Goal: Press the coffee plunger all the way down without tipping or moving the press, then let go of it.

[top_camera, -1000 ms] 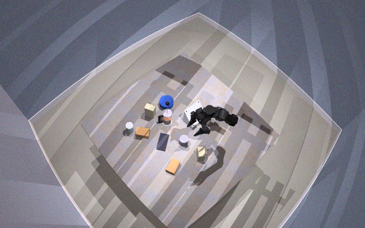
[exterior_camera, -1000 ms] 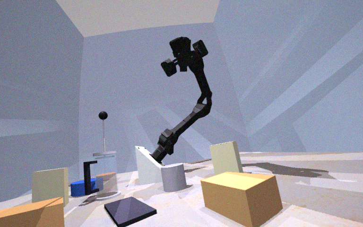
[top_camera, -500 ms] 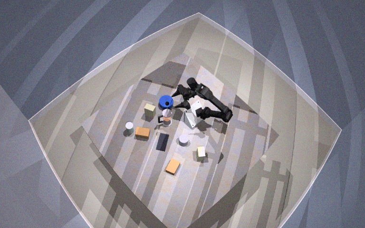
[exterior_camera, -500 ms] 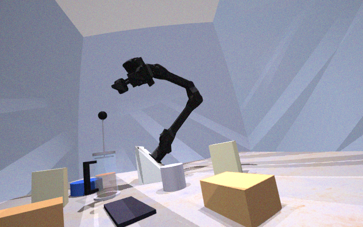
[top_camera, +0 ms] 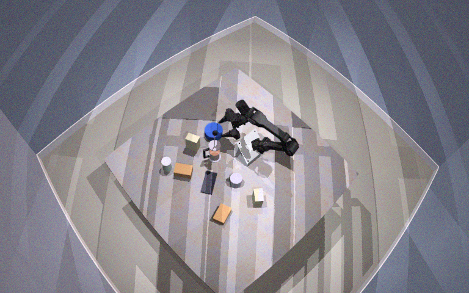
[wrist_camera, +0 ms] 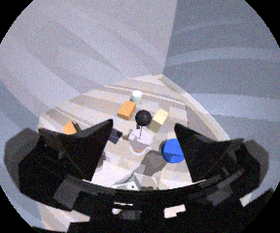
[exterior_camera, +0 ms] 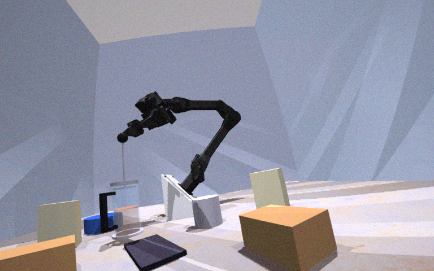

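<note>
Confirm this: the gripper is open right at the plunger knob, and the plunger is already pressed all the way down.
Not quite. The gripper is open at the knob, but the exterior view shows the plunger rod fully raised above the coffee press; nothing is pressed down yet.

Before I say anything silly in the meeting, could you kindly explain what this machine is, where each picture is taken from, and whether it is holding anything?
The black jointed thing is a single robot arm on a white base. One picture looks straight down from above, one from the side at table height, and the round one from a camera on the arm's wrist, looking out between its two fingers. On the table stand a glass coffee press, a blue disc, orange and pale blocks, white cylinders and a dark flat slab. The press's plunger rod is fully raised, with a black knob on top. The gripper is wide open beside that knob and holds nothing.
</note>
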`<state>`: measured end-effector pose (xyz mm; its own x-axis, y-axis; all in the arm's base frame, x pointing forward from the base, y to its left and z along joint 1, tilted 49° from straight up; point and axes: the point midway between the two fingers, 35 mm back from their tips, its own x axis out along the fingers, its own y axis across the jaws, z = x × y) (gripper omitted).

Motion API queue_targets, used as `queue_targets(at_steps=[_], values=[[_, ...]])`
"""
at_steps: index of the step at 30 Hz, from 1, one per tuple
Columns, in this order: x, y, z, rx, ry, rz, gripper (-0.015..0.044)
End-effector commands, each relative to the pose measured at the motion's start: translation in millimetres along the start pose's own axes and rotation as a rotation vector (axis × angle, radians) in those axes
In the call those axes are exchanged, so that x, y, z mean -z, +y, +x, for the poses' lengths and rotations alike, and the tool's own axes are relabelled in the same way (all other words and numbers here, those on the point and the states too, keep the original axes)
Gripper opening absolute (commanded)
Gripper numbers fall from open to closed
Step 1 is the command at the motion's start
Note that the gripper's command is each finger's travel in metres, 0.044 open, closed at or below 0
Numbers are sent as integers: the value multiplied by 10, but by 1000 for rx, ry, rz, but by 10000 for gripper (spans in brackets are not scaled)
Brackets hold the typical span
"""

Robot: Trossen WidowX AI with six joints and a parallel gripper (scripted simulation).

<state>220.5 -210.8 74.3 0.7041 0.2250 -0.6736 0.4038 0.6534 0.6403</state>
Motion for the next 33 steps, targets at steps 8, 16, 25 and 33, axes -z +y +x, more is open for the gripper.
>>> queue_targets(at_steps=[8, 16, 25, 33], values=[[66, 0, 125, 8, -9, -6, 440], [60, -2, 256, 8, -9, -6, 440], [60, 3, 404, 7, -11, -6, 440], [61, 6, 444, 7, -11, -6, 335]])
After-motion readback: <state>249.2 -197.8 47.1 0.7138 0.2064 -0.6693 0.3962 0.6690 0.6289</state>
